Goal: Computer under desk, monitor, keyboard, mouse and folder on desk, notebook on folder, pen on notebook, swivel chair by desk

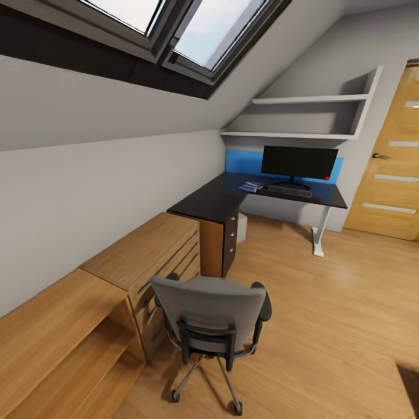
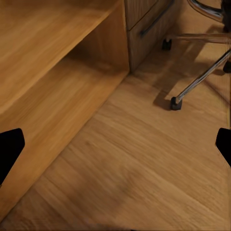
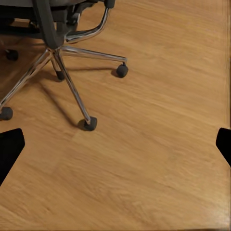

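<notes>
The left gripper (image 2: pixel 115 144) hangs over the wood plank floor (image 2: pixel 144 163) with its dark fingertips (image 2: pixel 9 147) spread wide and nothing between them; beside it runs a low wooden shelf unit (image 2: pixel 43 72). The right gripper (image 3: pixel 115 144) is likewise spread apart and empty above bare planks, near the chrome star base and casters of the swivel chair (image 3: pixel 62 53). In the head view the chair (image 1: pixel 212 317) stands with its grey back to the camera, just beside the light wooden drawer chest (image 1: pixel 151 250) — well short of the black desk (image 1: pixel 215 201). On the desk the monitor (image 1: pixel 298 163) stands before the blue back panel, the keyboard (image 1: pixel 289 190) at its foot, and something blue — seemingly the folder (image 1: pixel 251 187) — lies beside the keyboard. A pale box, the computer (image 1: pixel 242 227), sits under the desk.
</notes>
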Robot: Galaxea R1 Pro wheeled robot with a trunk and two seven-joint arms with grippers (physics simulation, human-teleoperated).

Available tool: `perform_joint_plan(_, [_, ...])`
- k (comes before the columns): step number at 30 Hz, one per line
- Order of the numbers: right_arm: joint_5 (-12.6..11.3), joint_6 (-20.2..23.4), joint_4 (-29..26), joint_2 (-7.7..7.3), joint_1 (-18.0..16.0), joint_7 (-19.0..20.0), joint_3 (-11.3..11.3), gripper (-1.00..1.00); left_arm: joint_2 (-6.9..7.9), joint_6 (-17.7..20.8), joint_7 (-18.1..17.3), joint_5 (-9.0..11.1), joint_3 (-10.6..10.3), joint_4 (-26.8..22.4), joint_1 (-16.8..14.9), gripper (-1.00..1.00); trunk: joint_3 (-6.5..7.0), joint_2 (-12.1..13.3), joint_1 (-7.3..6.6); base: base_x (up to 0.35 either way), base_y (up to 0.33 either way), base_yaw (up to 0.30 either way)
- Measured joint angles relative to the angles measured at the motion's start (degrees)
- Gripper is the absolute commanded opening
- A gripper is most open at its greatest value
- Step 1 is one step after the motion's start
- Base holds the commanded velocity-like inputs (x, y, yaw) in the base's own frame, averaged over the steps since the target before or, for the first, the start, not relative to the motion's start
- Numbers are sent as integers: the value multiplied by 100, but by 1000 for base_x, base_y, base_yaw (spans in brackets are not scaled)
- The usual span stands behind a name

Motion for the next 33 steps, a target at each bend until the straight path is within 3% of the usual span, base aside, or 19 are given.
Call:
perform_joint_plan(8, [0,73,-3,0,0,-1,-1,100,1,0,-20,0,3,0,1,100,0,0,1,188,157,-300])
perform_joint_plan(33, [0,78,0,0,0,-1,2,100,-3,1,-36,1,1,-1,0,100,0,0,2,7,104,-300])
